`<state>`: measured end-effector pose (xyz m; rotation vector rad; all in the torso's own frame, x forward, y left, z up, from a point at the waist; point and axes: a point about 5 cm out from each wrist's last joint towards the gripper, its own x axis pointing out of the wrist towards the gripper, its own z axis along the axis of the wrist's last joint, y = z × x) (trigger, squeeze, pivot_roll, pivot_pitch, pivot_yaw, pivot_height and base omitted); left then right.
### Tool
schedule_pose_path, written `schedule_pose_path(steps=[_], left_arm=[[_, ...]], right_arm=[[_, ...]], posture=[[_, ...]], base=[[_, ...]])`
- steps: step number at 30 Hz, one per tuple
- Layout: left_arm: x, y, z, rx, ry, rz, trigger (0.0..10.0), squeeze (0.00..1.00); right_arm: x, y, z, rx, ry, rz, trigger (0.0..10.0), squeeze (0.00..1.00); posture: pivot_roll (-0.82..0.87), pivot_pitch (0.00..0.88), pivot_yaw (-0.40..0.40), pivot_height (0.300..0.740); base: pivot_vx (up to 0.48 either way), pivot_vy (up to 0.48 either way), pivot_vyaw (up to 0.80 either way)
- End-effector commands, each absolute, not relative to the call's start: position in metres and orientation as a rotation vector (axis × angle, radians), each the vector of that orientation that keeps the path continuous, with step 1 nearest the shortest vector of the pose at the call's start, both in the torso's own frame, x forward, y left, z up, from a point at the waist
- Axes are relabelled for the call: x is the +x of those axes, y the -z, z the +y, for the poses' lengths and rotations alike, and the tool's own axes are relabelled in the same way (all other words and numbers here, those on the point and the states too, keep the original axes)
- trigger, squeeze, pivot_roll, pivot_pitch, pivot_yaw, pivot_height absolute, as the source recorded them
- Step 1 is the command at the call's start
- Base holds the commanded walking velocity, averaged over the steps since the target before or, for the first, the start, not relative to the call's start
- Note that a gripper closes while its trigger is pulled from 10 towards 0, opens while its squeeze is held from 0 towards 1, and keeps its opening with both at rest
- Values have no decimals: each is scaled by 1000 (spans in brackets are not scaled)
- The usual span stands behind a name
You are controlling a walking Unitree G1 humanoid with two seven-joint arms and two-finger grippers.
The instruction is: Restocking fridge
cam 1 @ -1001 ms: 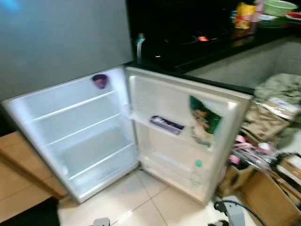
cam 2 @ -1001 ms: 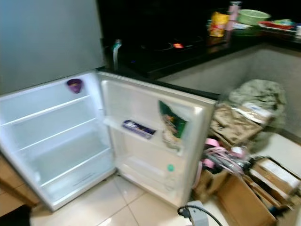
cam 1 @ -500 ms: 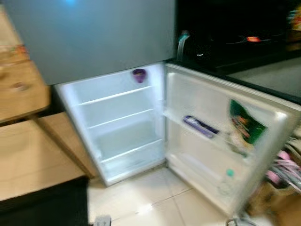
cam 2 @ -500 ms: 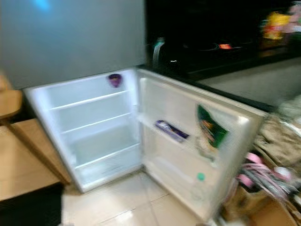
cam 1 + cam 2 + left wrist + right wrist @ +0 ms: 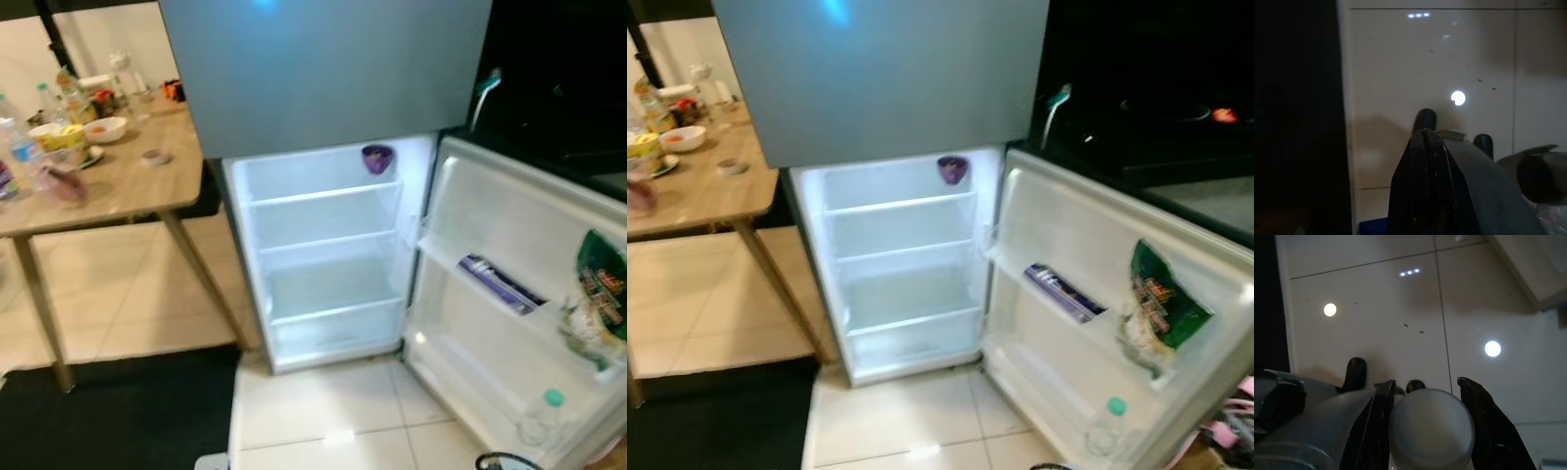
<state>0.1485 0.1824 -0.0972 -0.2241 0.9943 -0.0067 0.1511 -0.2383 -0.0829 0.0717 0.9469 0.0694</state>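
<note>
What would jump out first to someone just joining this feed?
The open fridge, lit and nearly bare, with one purple cup on its top shelf. Its door swings toward the robot's right, holding a dark packet, a green bag and a bottle. The right tool grips a white round container above the tiled floor.
</note>
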Motion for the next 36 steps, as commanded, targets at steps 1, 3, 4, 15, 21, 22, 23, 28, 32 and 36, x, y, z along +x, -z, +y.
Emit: schedule_pose_path(steps=[1, 3, 4, 15, 21, 22, 23, 28, 32, 36], left_arm=[[143, 99, 181, -215, 17, 1013, 10000, 0], [143, 99, 181, -214, 20, 1014, 10000, 0], [143, 99, 182, -212, 21, 1015, 10000, 0], [142, 100, 182, -202, 33, 1022, 10000, 0], [142, 100, 181, -203, 42, 1022, 10000, 0], [142, 100, 181, -201, 44, 1022, 10000, 0], [142, 100, 181, -200, 45, 1023, 10000, 0], [141, 100, 181, -192, 50, 1028, 10000, 0], [140, 100, 181, -194, 50, 1029, 10000, 0], [140, 100, 181, -194, 51, 1029, 10000, 0]], right_arm=[[152, 82, -240, 89, -46, 936, 10000, 0], [152, 82, -241, 90, -43, 934, 10000, 0], [152, 82, -242, 91, -39, 931, 10000, 0], [156, 80, -243, 123, -17, 910, 10000, 0], [159, 79, -241, 129, -23, 899, 10000, 0], [159, 79, -241, 130, -24, 899, 10000, 0], [159, 79, -241, 130, -25, 899, 10000, 0], [158, 79, -241, 132, -26, 902, 10000, 0], [155, 80, -241, 131, -26, 911, 10000, 0], [154, 81, -241, 129, -25, 916, 10000, 0]], posture=[[-111, 0, 13, 740], [-113, 0, 12, 740], [-114, 1, 12, 740], [-113, 5, 12, 740], [-115, 6, 14, 740], [-115, 6, 14, 740], [-115, 6, 14, 740], [-114, 7, 13, 740], [-114, 7, 13, 740], [-114, 7, 13, 740]], base=[[0, 0, 0], [0, 0, 0], [0, 0, 0], [0, 0, 0], [82, 0, 0], [266, 0, 0], [274, 0, 0], [271, 0, 0], [281, 0, 0], [292, 0, 0]])
